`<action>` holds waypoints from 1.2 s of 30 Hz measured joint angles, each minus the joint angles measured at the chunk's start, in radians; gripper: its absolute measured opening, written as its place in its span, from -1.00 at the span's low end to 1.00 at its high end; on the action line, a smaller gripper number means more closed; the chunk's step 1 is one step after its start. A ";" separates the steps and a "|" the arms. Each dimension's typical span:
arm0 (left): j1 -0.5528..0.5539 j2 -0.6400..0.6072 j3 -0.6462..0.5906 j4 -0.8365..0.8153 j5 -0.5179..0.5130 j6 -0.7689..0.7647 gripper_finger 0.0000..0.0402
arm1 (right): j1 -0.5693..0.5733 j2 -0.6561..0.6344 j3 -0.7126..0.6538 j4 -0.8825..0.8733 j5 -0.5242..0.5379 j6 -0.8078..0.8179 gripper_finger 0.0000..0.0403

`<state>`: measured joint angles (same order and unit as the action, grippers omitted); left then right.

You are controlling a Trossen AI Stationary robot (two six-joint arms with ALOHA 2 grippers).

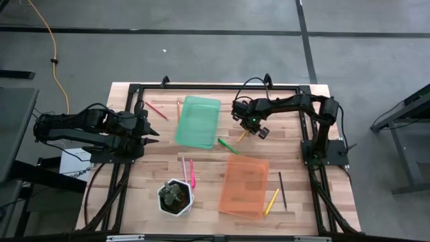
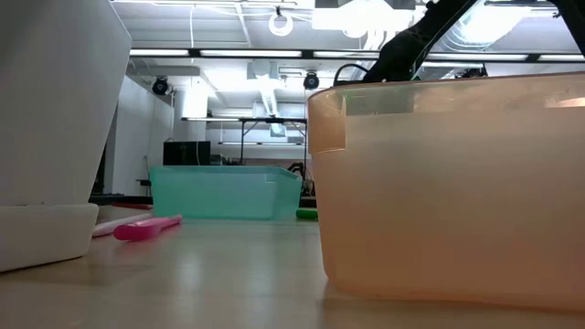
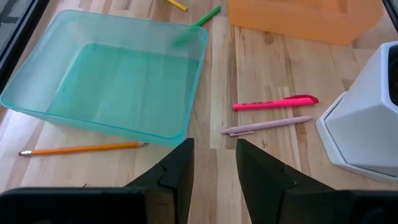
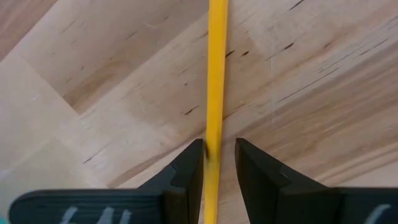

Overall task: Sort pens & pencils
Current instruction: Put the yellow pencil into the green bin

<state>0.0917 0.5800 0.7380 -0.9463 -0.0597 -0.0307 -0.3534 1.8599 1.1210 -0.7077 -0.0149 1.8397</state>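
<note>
In the high view my right gripper [image 1: 250, 128] hovers low between the green tray [image 1: 198, 121] and the orange tray [image 1: 245, 185], over a yellow pencil [image 1: 242, 136]. In the right wrist view its open fingers stand either side of this pencil [image 4: 216, 74], which lies flat on the wood. A green pen [image 1: 227, 144], a pink pen [image 1: 191, 173] and a pale peach pen [image 1: 184, 168] lie on the table. So do a yellow pen [image 1: 271, 200], a dark brown stick [image 1: 282, 189], a red-brown pencil [image 1: 156, 109] and an orange-yellow pencil [image 1: 178, 111]. My left gripper [image 1: 151, 131] waits, slightly open, left of the green tray. My right gripper [image 4: 217, 155] comes from above with its fingers along the sides of the yellow pencil's shaft [image 4: 214, 140]. A gap shows beside one finger [image 4: 249, 168]; whether the other finger [image 4: 189, 168] touches the pencil I cannot tell. The pencil lies on the table.
A white hexagonal plant pot [image 1: 176, 196] stands near the near edge, left of the orange tray. Both trays hold nothing. A black frame [image 1: 222, 86] runs round the table's edges. In the low view the orange tray [image 2: 448, 183] fills the foreground.
</note>
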 joint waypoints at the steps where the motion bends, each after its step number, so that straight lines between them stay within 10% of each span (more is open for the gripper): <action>1: 0.000 0.000 0.000 0.000 0.000 0.000 -0.46 | 0.000 0.000 0.000 0.000 0.000 0.000 -0.59; 16: 0.000 0.000 0.000 0.000 0.000 0.000 -0.46 | 0.000 0.000 -0.001 0.007 -0.001 -0.009 -0.97; 36: 0.000 0.000 0.000 0.000 0.000 0.004 -0.46 | -0.021 0.005 0.155 -0.019 0.113 -0.151 -0.99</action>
<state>0.0916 0.5801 0.7380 -0.9459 -0.0597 -0.0271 -0.3748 1.8646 1.2762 -0.7269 0.0979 1.6887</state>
